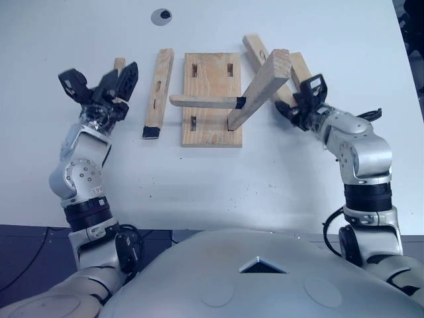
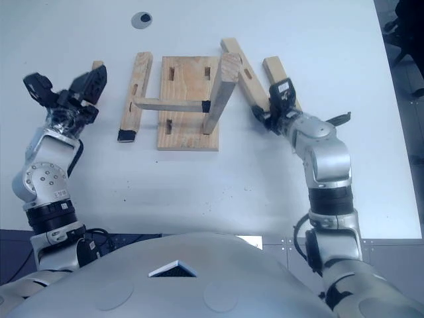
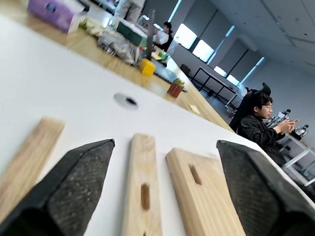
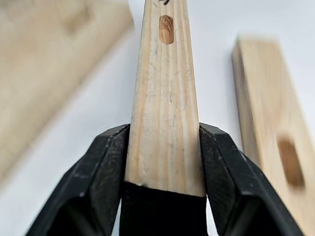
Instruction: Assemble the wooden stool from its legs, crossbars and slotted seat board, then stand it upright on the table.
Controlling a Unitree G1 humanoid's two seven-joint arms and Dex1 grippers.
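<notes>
The slotted seat board (image 1: 212,126) lies flat at mid-table. One leg (image 1: 262,86) stands tilted in a slot near its right edge, with a crossbar (image 1: 202,101) jutting left from it. A loose slotted leg (image 1: 159,93) lies left of the board, and a short piece (image 1: 119,64) lies farther left. My left gripper (image 1: 99,83) hovers open above that piece, its fingers (image 3: 74,187) spread wide. Two more legs lie right of the board. My right gripper (image 2: 273,109) is shut on the near end of the inner leg (image 4: 165,98), beside the outer leg (image 4: 275,128).
A grey round grommet (image 1: 161,16) sits in the tabletop at the back. The white table's front half is bare. The table's right edge runs close to the right arm. Desks and seated people show far off in the left wrist view.
</notes>
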